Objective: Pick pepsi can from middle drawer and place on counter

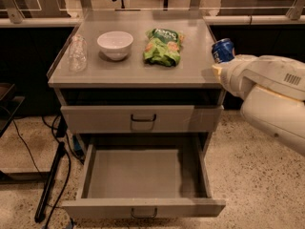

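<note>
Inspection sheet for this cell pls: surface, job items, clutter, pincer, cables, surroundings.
Surface: counter, grey, flat, partly occupied.
Job's things: pepsi can tilted at the counter's right edge, not set down; middle drawer pulled open, nothing seen inside.
Clutter: white bowl, green snack bag, clear bottle, all on the counter.
Pincer: pincer at the counter's right edge, holding the can.
Cables: dark cables on the floor, left of the cabinet.
Surroundings: speckled floor; pale-railed bench behind; upper drawer closed.

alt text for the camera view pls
The gripper holds the can tilted at the counter's right edge. On the counter sit a clear container, a white bowl and a green bag; the open drawer below is empty.
</note>
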Robot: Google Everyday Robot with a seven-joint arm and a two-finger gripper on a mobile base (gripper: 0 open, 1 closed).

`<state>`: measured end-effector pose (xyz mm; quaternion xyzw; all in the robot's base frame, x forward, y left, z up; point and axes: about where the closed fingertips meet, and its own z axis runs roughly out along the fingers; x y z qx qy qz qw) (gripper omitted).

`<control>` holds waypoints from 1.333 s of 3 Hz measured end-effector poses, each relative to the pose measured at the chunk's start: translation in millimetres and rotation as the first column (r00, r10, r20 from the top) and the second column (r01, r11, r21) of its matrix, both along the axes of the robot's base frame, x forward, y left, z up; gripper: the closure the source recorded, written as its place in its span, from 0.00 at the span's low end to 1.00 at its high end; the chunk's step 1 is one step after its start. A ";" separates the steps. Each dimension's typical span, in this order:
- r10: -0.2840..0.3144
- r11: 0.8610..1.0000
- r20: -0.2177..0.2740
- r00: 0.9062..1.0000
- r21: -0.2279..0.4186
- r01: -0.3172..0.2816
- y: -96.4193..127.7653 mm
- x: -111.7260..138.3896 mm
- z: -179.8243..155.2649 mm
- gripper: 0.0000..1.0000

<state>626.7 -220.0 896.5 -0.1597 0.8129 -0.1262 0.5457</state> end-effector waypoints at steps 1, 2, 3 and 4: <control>-0.046 0.998 0.039 0.998 0.038 0.044 3.5 22.9 -0.9 1.00; -0.078 0.994 0.065 0.995 0.082 0.073 8.6 37.7 -5.7 1.00; -0.082 0.991 0.103 0.991 0.111 0.070 11.5 41.2 -5.9 1.00; -0.106 0.992 0.122 0.987 0.076 0.097 10.2 46.2 -1.2 1.00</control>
